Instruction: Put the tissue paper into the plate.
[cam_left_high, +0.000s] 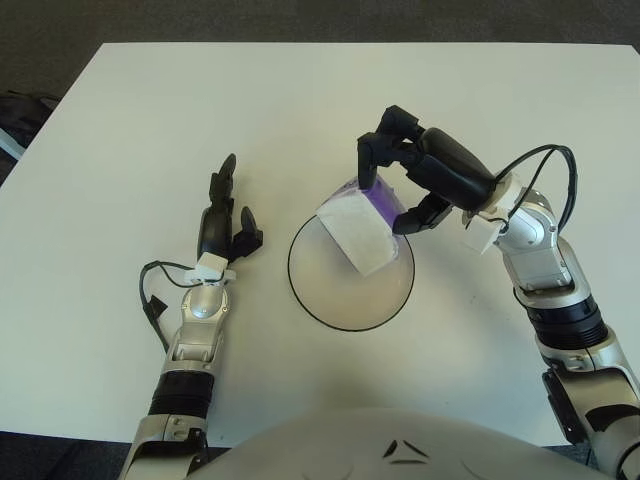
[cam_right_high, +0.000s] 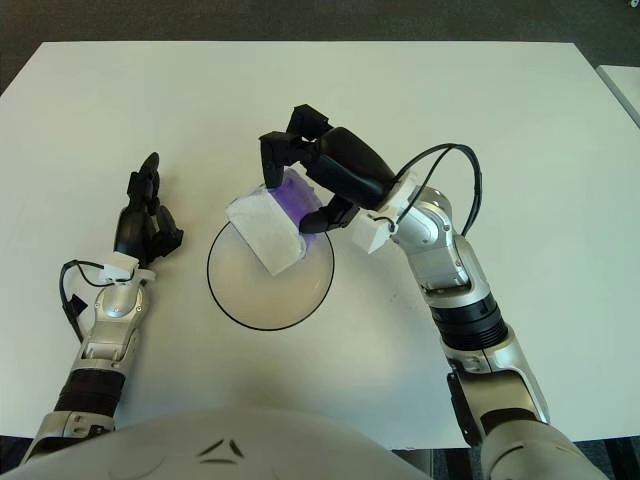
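The tissue paper is a white pack with a purple end (cam_left_high: 355, 232). It hangs tilted over the far part of the white plate with a black rim (cam_left_high: 335, 300); whether its lower corner touches the plate I cannot tell. My right hand (cam_left_high: 392, 200) comes in from the right, fingers curled over the purple end and thumb under it, so it is shut on the pack. My left hand (cam_left_high: 225, 215) shows left of the plate with its fingers spread, holding nothing.
The plate sits near the middle of a white table (cam_left_high: 140, 130). The table's far edge and dark floor (cam_left_high: 60, 20) lie beyond. A black cable (cam_left_high: 150, 300) loops beside my left wrist.
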